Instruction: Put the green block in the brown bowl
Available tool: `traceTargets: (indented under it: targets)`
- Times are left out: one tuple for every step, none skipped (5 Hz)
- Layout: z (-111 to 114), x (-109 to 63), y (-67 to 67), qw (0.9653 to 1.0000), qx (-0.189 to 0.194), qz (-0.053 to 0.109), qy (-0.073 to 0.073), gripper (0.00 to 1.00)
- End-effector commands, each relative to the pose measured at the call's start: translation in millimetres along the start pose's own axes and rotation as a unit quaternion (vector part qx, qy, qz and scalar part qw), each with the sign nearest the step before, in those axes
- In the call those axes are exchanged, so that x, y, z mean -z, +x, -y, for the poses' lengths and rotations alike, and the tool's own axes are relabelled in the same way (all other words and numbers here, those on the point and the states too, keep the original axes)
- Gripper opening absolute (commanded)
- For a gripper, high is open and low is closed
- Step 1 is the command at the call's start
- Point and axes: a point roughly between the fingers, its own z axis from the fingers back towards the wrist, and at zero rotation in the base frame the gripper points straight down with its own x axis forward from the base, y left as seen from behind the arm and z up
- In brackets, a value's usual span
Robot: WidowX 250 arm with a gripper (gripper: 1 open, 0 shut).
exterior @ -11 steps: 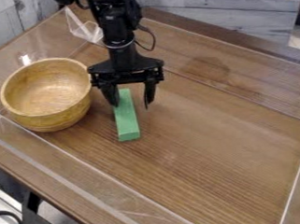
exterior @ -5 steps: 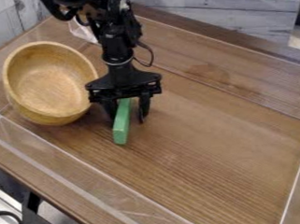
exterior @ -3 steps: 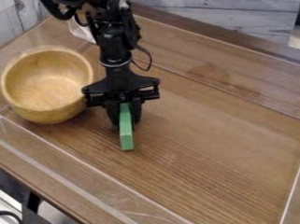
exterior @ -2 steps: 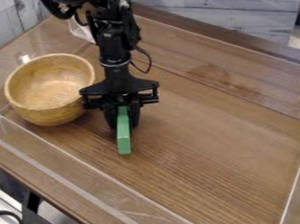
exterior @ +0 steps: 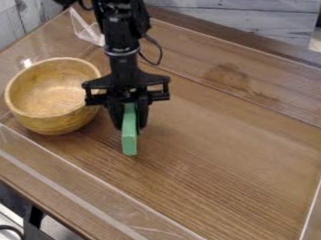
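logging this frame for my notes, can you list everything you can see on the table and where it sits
bowl: one, light brown wood, left side of the table, upright, nothing seen inside
block: one, bright green, long bar right of the bowl near the table's middle, upper end between the gripper's fingers, lower end toward the camera
table: one, dark brown wood grain, fills most of the view, with a clear raised edge along the front and sides
wall: pale, along the far side behind the table
arm: one, black, coming down from the top of the view
gripper: one, black, pointing down, shut on the block's upper end
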Motion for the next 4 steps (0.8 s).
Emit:
traceTargets:
  targets:
    - [-1.3,-34.5,6.8,0.9994,0.002,0.030,-0.016,0.00]
    - [-9.8,-50.9,5.4,0.9994,0.008,0.026,-0.022,0.00]
    - [-25.5,-75.3,5.8,0.9986,0.019,0.028,-0.040,0.00]
    - [-50.3,-93.7,12.4,0.9972,0.041,0.031,-0.053,0.00]
